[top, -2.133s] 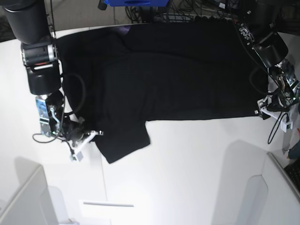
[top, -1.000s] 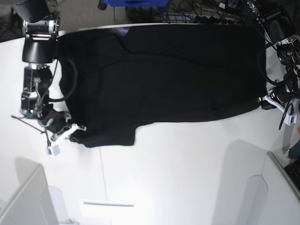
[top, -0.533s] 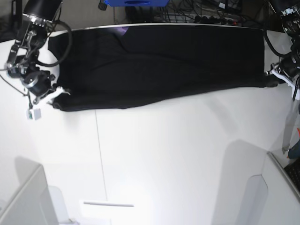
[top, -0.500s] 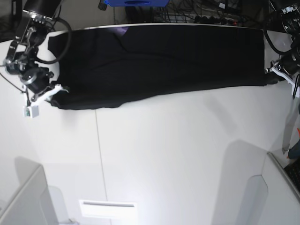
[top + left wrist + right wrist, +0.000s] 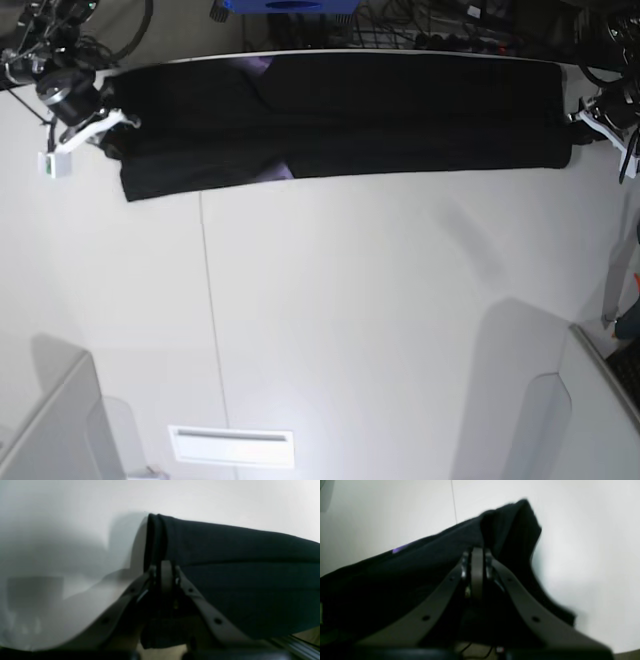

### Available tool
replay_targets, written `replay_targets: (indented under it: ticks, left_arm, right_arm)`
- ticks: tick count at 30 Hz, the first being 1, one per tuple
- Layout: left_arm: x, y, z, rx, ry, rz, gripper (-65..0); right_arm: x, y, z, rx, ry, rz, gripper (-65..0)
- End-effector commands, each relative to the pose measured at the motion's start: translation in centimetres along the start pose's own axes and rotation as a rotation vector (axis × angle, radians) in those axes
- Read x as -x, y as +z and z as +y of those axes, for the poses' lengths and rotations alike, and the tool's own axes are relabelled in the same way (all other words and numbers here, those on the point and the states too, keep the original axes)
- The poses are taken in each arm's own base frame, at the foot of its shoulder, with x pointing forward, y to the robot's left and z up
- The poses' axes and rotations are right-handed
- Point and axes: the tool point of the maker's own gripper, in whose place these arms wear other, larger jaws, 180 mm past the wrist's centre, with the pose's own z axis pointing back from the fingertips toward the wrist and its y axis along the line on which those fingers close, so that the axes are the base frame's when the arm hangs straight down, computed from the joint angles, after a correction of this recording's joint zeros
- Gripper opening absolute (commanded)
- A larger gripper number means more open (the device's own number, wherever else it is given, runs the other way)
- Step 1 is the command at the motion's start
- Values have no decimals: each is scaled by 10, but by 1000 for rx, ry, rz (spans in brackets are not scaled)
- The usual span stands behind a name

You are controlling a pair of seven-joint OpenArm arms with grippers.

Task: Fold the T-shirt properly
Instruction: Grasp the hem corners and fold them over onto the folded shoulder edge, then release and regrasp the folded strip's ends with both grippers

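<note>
While the T-shirt (image 5: 340,115) is being stretched into a long flat band along the far edge of the table (image 5: 380,330), a lengthwise fold looks like the step being worked on, so next the cloth probably needs to be laid down flat and let go without bunching. The left claw (image 5: 163,571) is being kept clamped on the doubled hem end and the right claw (image 5: 477,555) on the opposite bunched end, both arms being reached out high and wide apart at the table's far corners.
</note>
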Motion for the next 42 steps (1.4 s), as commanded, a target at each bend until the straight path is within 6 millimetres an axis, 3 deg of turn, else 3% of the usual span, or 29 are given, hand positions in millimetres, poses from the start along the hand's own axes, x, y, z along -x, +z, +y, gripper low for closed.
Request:
replay_targets:
  ticks: [1,8,19,22,23,25,28,30,31,33,35,36,37,42]
  left_arm:
    - [-11,7,2,-8,-27,-29,-650]
    - [1,6,3,-9,-24,2,-650]
    - [6,8,9,-53,-48,27,-650]
    - [0,12,8,-97,-106,18,-650]
    - [2,12,7,-106,-113,17,-607]
    - [-1,16,-1,-112,-149,3,-451]
    - [-11,20,-16,-98,-188,-35,-255]
    - [-19,27,-25,-96,-203,-78,-169]
    - [-20,29,-29,-95,-196,-96,-161]
    - [-14,31,-34,-94,-180,-110,-232]
    - [-6,29,-34,-92,-163,-97,-434]
    - [-3,28,-32,-92,-153,-90,-584]
    - [3,25,-30,-92,-130,-78,-650]
    - [29,6,-11,-181,-144,37,-650]
  right_arm:
    - [-5,6,0,-3,13,-23,-650]
    - [10,12,-9,25,-4,-8,-650]
    - [40,6,-17,83,-47,68,-650]
    - [40,9,-20,93,-51,63,-458]
    - [39,10,-23,102,-55,57,-407]
    - [36,14,-29,122,-61,43,-356]
    - [26,25,-40,161,-62,4,-369]
    - [15,31,-35,146,-5,-26,-380]
    - [11,31,-28,119,45,-40,-399]
    - [10,27,-12,42,143,-46,-486]
    - [12,16,7,-34,215,-26,-648]
    - [18,10,11,-53,210,4,-650]
    - [24,2,12,-70,192,28,-650]
    - [51,-34,-1,-72,141,142,-650]
